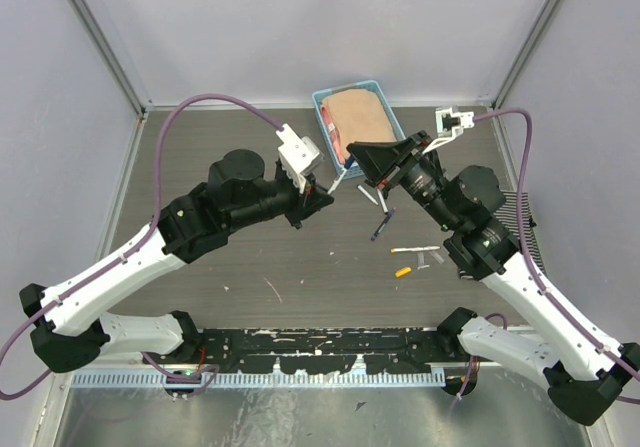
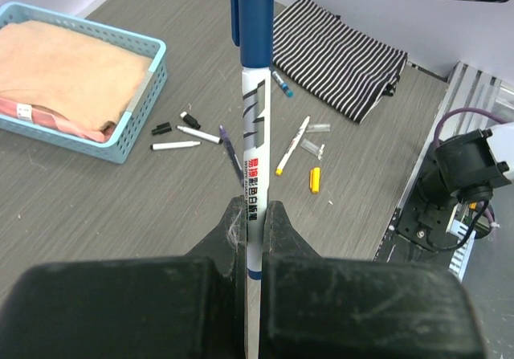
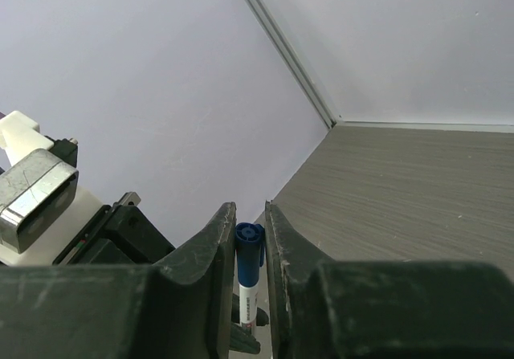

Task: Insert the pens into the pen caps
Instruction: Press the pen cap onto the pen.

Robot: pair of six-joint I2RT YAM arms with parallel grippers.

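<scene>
My left gripper [image 2: 254, 211] is shut on the lower barrel of a white pen [image 2: 254, 134] with printed lettering and holds it in the air. A blue cap [image 2: 251, 14] sits on the pen's far end. My right gripper [image 3: 249, 212] is shut on that blue cap [image 3: 249, 250], with the white barrel [image 3: 247, 303] below it. In the top view the left gripper [image 1: 318, 195] and the right gripper [image 1: 368, 167] face each other above the table. On the table lie two white pens [image 2: 175, 144], a dark blue pen [image 2: 231, 154], a yellow-tipped pen [image 2: 292, 144], a yellow cap [image 2: 315, 179] and a black cap [image 2: 161, 128].
A blue basket [image 1: 327, 102] holding a beige cloth [image 1: 360, 122] stands at the back of the table; it also shows in the left wrist view [image 2: 128, 102]. A striped cloth [image 2: 337, 46] lies at the right. Loose pens [image 1: 415, 250] and a yellow cap [image 1: 402, 271] lie under the right arm.
</scene>
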